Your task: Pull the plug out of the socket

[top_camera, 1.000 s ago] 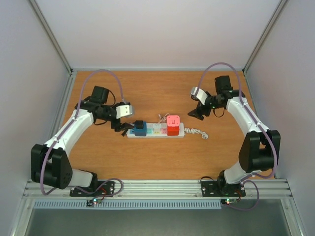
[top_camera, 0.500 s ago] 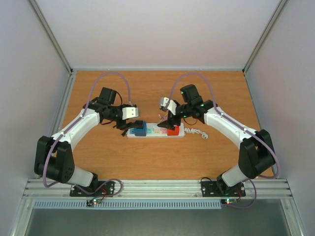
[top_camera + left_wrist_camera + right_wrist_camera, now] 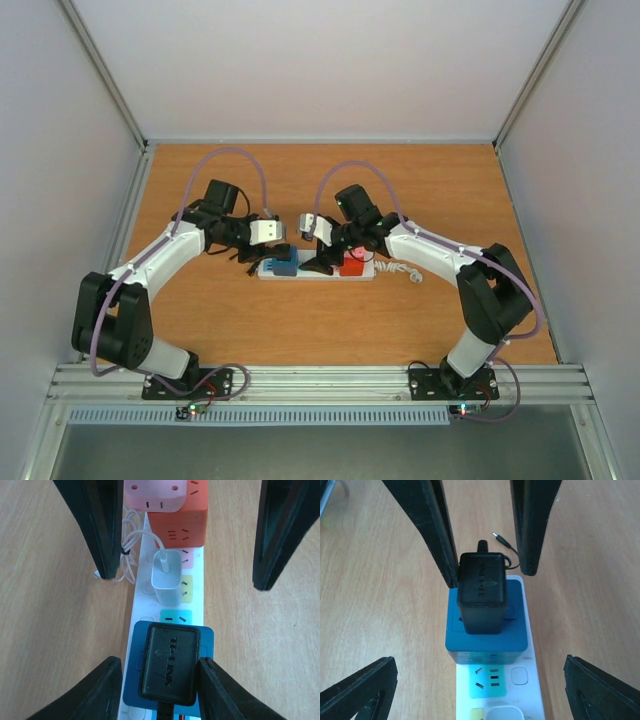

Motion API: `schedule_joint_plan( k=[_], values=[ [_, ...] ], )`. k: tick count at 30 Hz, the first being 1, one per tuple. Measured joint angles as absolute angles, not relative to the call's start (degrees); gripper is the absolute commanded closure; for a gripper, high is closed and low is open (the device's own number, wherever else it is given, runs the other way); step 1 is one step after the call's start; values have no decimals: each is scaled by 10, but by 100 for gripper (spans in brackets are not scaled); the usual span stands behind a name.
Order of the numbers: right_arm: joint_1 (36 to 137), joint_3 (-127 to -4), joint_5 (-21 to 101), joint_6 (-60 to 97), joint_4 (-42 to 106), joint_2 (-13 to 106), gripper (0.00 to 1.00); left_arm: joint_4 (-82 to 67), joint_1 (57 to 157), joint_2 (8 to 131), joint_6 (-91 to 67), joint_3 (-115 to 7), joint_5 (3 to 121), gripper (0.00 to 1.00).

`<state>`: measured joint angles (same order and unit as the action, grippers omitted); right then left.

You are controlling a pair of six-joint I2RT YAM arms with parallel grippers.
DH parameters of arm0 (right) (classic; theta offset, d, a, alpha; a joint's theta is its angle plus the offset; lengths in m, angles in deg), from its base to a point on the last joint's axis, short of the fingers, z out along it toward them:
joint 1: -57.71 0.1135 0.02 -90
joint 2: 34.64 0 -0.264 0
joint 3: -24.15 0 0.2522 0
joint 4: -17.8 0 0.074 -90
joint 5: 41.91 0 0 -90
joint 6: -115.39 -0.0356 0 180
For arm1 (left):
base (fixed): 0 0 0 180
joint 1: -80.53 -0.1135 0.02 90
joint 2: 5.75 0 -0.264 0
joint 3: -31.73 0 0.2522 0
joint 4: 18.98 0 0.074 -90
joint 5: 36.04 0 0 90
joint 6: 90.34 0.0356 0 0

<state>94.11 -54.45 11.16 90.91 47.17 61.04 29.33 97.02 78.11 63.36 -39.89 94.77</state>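
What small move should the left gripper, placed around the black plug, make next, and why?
Probably close the left gripper a little more before any pull. Its fingers flank the black plug, seated in the blue adapter on the socket, but the right wrist view shows a gap beside one finger, so the grip may slip.

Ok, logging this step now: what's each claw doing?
Left claw: open, straddling the black plug, not clamped on it.
Right claw: open wide, holding nothing.
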Motion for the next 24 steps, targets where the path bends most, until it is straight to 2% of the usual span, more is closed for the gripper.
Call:
schedule_joint_plan(
  k=[10, 17, 24],
  values=[
    [977, -543, 141, 913, 436, 649, 11, 308, 971, 791, 652, -399, 962, 78],
    [986, -539, 158, 908, 401, 671, 13, 313, 971, 791, 659, -400, 965, 82],
    [989, -539, 163, 899, 368, 696, 21, 313, 971, 791, 659, -400, 966, 82]
  ],
)
